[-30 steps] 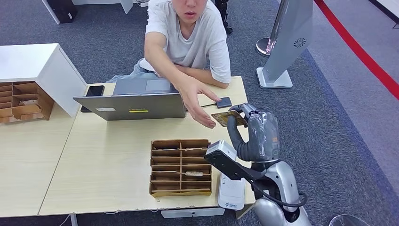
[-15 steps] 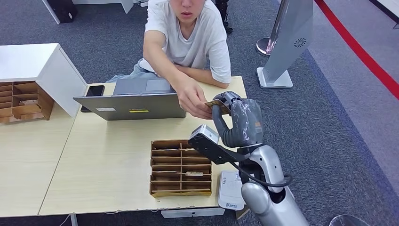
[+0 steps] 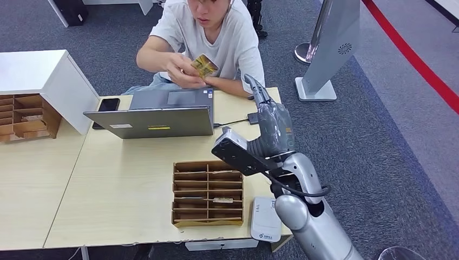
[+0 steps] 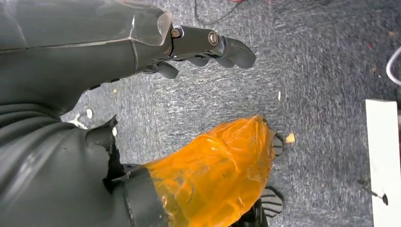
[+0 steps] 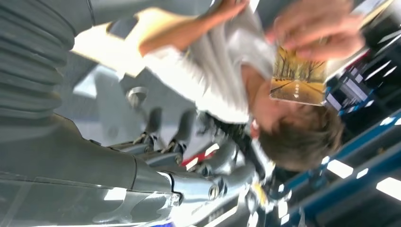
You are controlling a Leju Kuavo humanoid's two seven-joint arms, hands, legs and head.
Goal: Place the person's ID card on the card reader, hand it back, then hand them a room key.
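ID card (image 3: 204,65) now in the person's hand (image 3: 181,72), upper centre of frame. Next up, a room key from the wooden tray (image 3: 208,193) at lower centre: thin, stiff, light, probably slick (best pinched by an edge). Right robot hand (image 3: 269,116) empty, fingers extended; left robot hand (image 4: 208,45) loosely open too.

One person (image 3: 216,38) is sitting behind the table, holding one ID card (image 3: 204,65) in one raised hand. One laptop (image 3: 151,120) is standing open on the tabletop, with one black phone (image 3: 108,105) lying just beside it. One small dark card reader (image 3: 253,118) is sitting near the right hand (image 3: 268,116), cable attached. Two wooden slotted organisers are showing: one (image 3: 208,192) in front of the robot, one (image 3: 24,116) at the left beside one white cabinet (image 3: 38,73). One white device (image 3: 265,219) is lying at the near table edge. One grey floor stand (image 3: 330,49) is standing on the carpet. One left hand (image 4: 189,47) is hanging over the floor.
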